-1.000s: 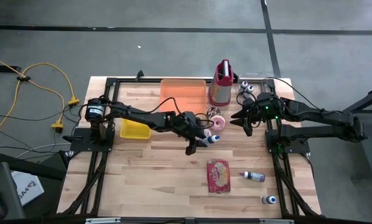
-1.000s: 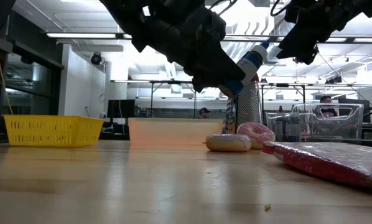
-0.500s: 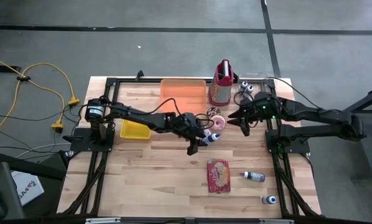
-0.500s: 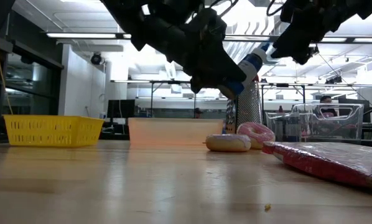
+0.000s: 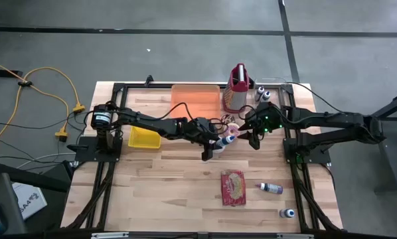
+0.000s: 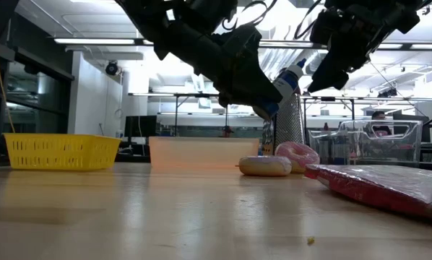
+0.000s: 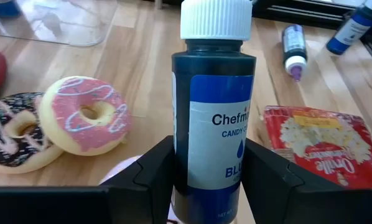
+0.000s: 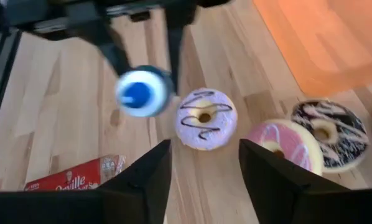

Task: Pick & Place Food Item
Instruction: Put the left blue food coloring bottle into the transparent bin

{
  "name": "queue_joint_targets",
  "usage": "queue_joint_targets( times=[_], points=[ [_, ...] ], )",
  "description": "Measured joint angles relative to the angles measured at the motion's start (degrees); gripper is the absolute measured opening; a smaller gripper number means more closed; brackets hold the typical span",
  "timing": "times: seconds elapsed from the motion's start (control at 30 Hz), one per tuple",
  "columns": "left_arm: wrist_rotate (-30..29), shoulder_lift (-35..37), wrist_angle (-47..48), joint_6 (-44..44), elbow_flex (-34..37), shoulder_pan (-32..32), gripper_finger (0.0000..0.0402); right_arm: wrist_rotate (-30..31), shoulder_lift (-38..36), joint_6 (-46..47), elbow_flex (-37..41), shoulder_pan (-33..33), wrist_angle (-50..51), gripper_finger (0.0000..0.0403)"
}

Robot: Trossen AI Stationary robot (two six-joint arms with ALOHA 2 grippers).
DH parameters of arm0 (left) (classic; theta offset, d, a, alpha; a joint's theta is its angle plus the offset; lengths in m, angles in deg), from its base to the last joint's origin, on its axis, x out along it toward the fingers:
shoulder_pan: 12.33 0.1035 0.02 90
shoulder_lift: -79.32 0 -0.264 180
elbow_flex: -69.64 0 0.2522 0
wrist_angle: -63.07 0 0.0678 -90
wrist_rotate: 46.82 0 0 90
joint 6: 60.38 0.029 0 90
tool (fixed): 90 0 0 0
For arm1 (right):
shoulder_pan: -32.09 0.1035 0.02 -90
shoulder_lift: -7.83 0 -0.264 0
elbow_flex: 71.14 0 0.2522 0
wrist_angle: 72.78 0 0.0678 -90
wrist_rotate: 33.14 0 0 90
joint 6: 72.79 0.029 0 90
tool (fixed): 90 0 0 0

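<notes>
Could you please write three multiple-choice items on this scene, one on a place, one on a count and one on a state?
1. Where does the yellow basket sit on the table in the high view?
A. beside the left arm's base
B. next to the popcorn packet
C. at the table's right edge

2. How many donuts show in the right wrist view?
A. one
B. three
C. five

3. What is the left gripper doing?
A. hanging open and empty
B. gripping a donut
C. holding a blue bottle tilted

Answers:
1. A, it lies at the left by that arm.
2. B: a lilac donut, a pink donut and a chocolate donut.
3. C, its fingers clamp the blue bottle, cap slanting up.
</notes>
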Motion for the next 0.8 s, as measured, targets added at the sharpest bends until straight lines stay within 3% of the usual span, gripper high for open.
queue_joint_targets(
  times=[0.17,0.3,0.5,0.8],
  points=[
    [-0.03,0.00,-0.01,-0.09,0.00,0.71,0.0154,0.10,0.06,-2.53,0.00,2.61,-3.46,0.0202],
    [-0.14,0.00,-0.02,-0.12,0.00,0.69,0.0154,3.69,0.06,-4.80,0.00,4.66,-4.42,0.0214],
    [-0.13,0.00,-2.07,0.37,0.00,0.69,0.0154,7.46,0.06,-4.95,0.00,6.12,-4.60,0.0217],
    [-0.09,0.00,-4.21,1.33,0.00,0.69,0.0154,7.13,0.06,-4.62,0.00,6.36,-7.16,0.0216]
  ],
)
